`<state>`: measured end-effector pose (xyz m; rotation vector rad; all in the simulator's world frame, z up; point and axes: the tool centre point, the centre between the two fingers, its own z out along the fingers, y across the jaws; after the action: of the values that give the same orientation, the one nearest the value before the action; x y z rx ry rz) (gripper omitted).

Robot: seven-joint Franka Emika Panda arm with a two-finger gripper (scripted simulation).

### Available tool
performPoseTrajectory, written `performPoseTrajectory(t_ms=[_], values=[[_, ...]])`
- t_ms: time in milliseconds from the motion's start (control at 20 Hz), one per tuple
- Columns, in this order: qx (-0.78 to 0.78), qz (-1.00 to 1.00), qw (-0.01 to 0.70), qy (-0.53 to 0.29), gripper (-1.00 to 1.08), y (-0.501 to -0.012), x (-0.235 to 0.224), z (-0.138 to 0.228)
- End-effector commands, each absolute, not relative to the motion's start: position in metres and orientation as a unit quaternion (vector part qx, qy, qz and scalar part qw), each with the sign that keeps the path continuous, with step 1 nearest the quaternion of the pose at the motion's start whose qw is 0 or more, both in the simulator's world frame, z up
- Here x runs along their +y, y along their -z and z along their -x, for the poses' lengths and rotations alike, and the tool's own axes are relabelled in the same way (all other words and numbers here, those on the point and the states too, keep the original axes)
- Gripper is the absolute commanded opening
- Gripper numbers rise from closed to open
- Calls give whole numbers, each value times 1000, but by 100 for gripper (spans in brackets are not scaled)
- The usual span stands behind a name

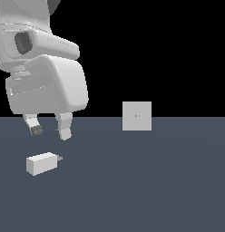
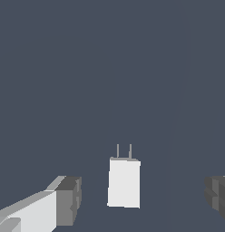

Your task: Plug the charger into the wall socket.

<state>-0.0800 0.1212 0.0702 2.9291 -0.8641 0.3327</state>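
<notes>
Your gripper [image 1: 51,131] hangs wide open just above the charger [image 1: 41,163] and holds nothing. That small white block lies flat on the desk [image 1: 146,190], with its prongs [image 1: 59,158] pointing to the exterior view's right. The wall socket [image 1: 137,116] stands well apart on that side. If you come down off-centre, a finger [image 1: 65,126] may bump the block, spin it, and aim its prongs away from the holes.
</notes>
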Motion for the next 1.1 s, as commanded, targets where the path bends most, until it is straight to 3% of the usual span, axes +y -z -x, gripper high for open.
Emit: performPoseTrajectory(t_ms=[0,1050], values=[[-291,-949,36,-112,100,-67,125,81],[-306,-944,38,-116,100,-36,132,82]])
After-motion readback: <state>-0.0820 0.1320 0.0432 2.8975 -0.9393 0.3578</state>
